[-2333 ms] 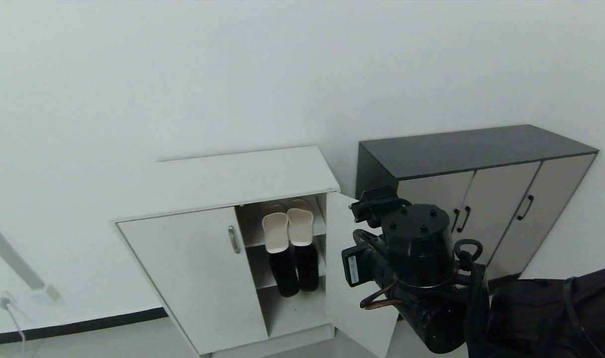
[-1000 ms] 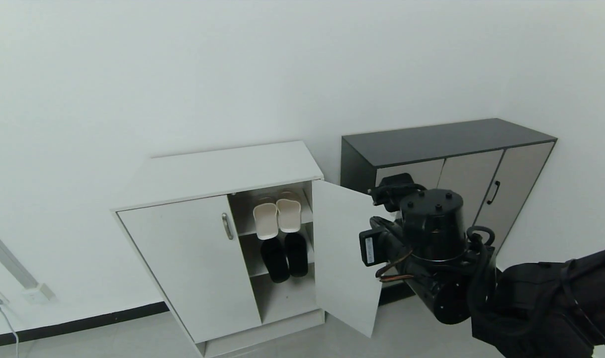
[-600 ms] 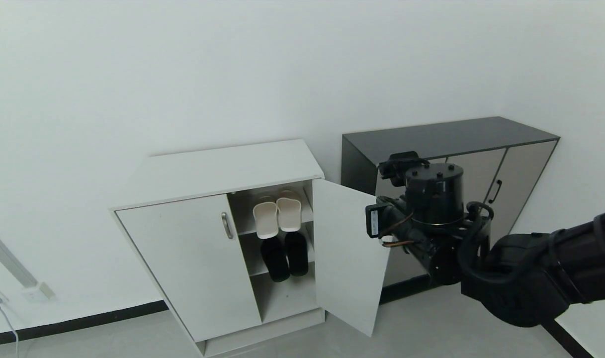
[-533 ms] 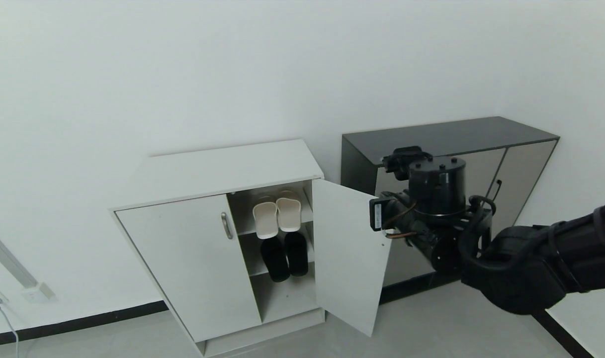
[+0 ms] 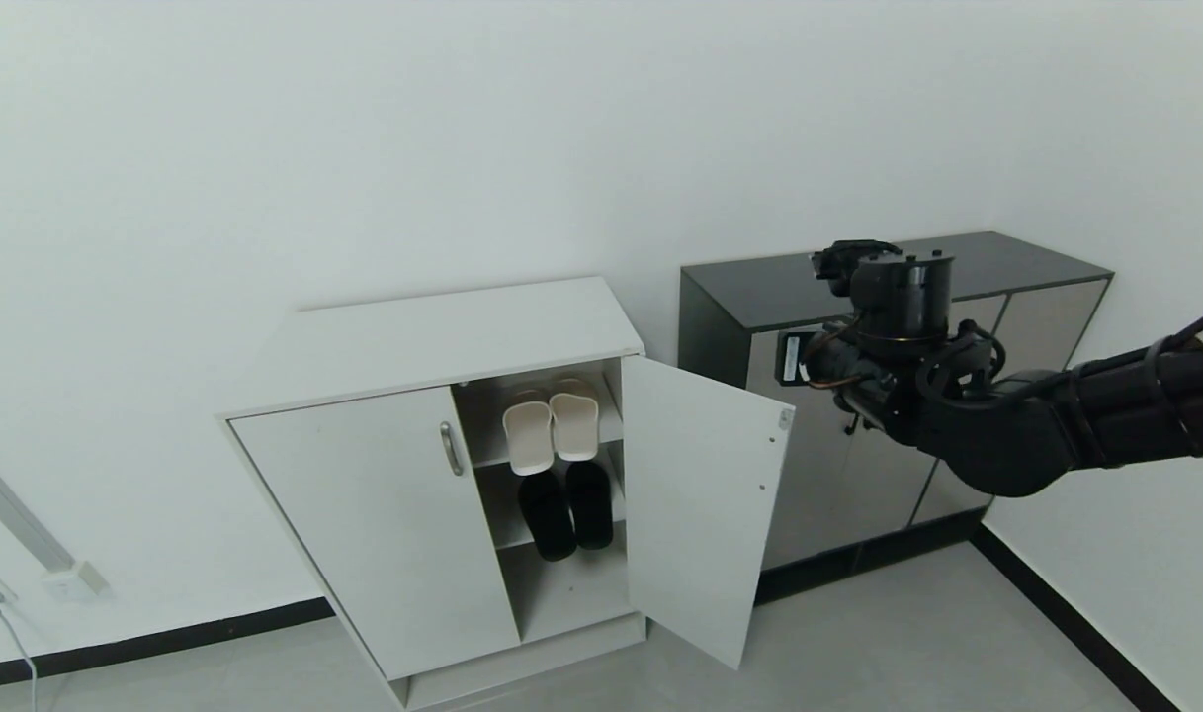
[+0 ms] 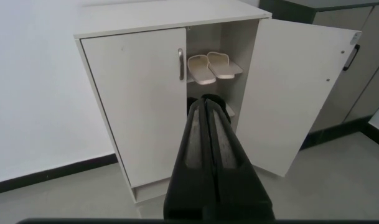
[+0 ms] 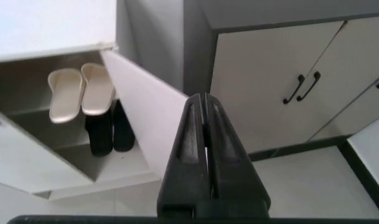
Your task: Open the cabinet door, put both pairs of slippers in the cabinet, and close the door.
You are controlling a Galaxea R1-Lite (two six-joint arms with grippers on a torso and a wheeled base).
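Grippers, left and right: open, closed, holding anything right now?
Left gripper: closed, holding nothing.
Right gripper: closed, holding nothing.

Bright, even light; cabinet [image 5: 433, 341] interior shadowed, perhaps lit from overhead.

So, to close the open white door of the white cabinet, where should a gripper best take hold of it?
Probably best to take the open white door by its free vertical edge, away from its hinged side, coming from the robot's right, behind the panel. It stands swung out with its plain inner face showing, and any handle is hidden on the far face.
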